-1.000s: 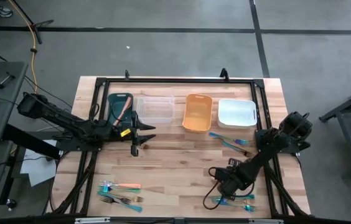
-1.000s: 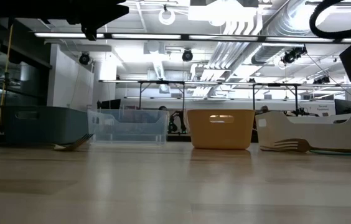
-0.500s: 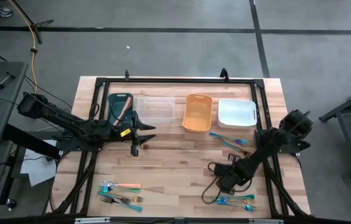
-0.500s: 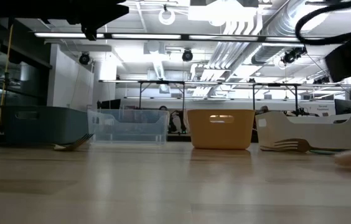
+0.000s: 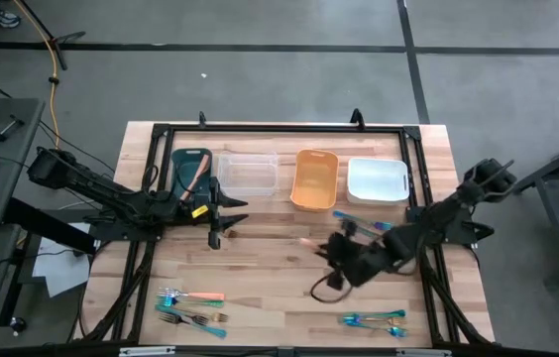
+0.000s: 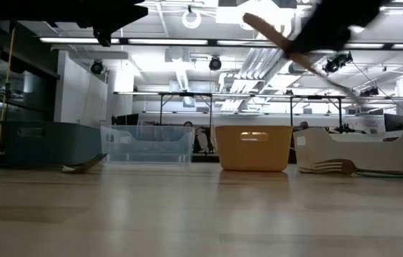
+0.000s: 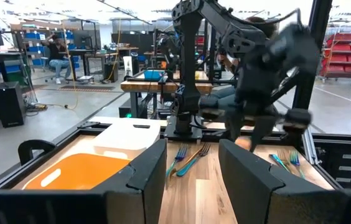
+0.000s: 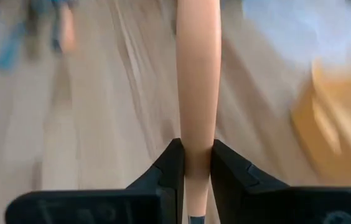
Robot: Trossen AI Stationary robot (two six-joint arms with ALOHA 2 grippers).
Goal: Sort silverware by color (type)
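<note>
Right gripper (image 5: 337, 250) clamps a salmon-handled utensil (image 8: 197, 81) mid-table; thin grip (pinched low) could slip; left gripper (image 7: 193, 163), parted, waits far-left.

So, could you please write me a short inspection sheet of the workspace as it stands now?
Surface: wooden table, inside a black frame.
Job's things: forks near the front left, front right and by the white bin; one salmon utensil held aloft.
Clutter: four bins at the back: teal, clear, orange, white.
Claws: right claw shut on the salmon utensil; left claw open, empty, by the teal bin.
Cables: black loop under the right arm.
Surroundings: workshop benches, a seated person far off.
</note>
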